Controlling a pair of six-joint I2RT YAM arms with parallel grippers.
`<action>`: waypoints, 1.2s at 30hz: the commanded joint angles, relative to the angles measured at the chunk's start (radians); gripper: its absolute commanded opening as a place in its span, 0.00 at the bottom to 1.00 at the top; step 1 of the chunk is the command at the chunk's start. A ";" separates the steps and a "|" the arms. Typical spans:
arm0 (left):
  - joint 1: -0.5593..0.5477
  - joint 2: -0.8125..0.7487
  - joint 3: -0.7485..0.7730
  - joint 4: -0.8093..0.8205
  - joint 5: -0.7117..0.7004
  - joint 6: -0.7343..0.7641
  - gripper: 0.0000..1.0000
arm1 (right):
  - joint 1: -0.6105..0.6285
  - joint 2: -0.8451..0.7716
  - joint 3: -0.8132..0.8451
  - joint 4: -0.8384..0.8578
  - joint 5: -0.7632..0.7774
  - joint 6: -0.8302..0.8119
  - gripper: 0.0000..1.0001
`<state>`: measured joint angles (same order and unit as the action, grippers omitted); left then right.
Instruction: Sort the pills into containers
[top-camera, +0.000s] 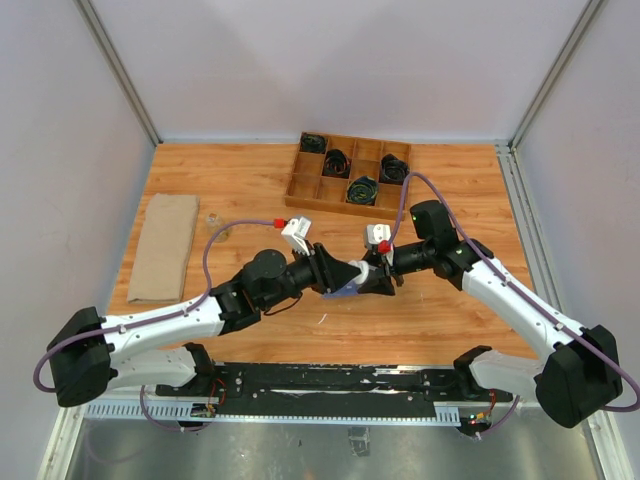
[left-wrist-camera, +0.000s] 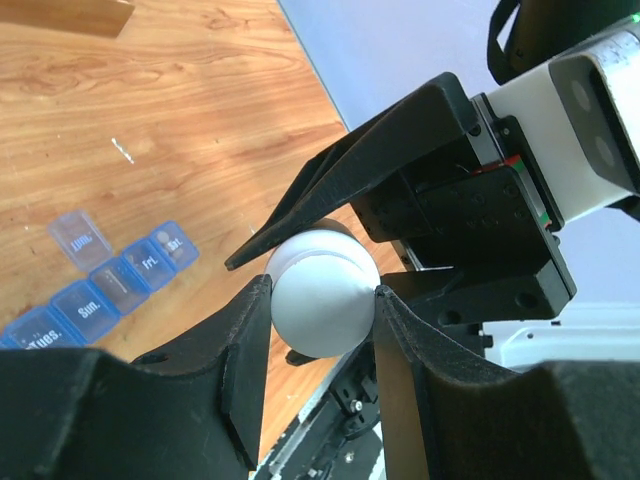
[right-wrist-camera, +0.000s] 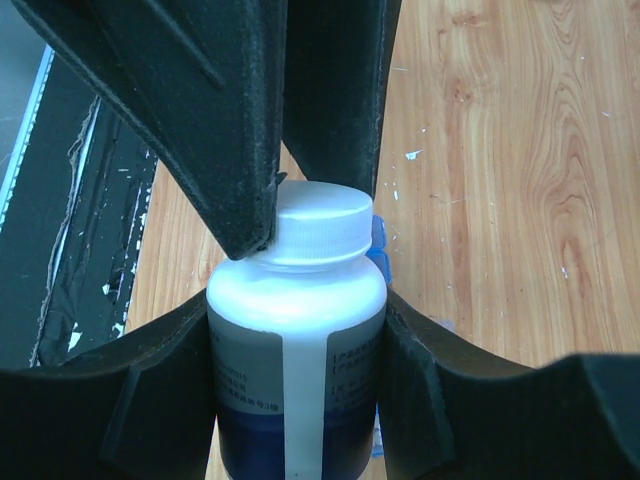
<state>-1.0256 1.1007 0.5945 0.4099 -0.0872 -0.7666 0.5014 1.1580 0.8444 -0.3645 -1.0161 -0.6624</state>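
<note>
Above the middle of the table my two grippers meet on a white-capped bottle (right-wrist-camera: 300, 330) with a grey and blue label. My right gripper (right-wrist-camera: 297, 300) is shut on its body. My left gripper (left-wrist-camera: 323, 290) is shut on its white cap (left-wrist-camera: 320, 310), and its dark fingers (right-wrist-camera: 215, 120) come down onto the cap (right-wrist-camera: 320, 225) in the right wrist view. The containers, a translucent-blue strip (left-wrist-camera: 100, 290) with day labels, lie on the wood below; one clear lid (left-wrist-camera: 78, 238) stands open. The same blue strip (top-camera: 345, 292) peeks out under the grippers. No pills are visible.
A wooden divided tray (top-camera: 300, 185) with coiled black cables sits at the back of the table. A folded brown cloth (top-camera: 165, 245) lies at the left, with a small clear object (top-camera: 214, 220) beside it. A black rail (top-camera: 340, 378) runs along the near edge.
</note>
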 joint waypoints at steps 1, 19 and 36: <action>-0.016 0.007 0.042 -0.099 -0.038 -0.134 0.00 | -0.001 -0.014 0.035 0.038 -0.014 -0.019 0.01; -0.016 -0.135 -0.021 -0.102 0.034 -0.054 0.73 | -0.003 -0.015 0.038 0.035 -0.048 -0.011 0.01; -0.002 -0.389 -0.392 0.416 0.328 0.979 0.99 | -0.011 -0.009 0.044 -0.044 -0.131 -0.108 0.01</action>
<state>-1.0317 0.6899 0.1989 0.6300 0.1864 -0.1585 0.5026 1.1572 0.8551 -0.3771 -1.1015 -0.7227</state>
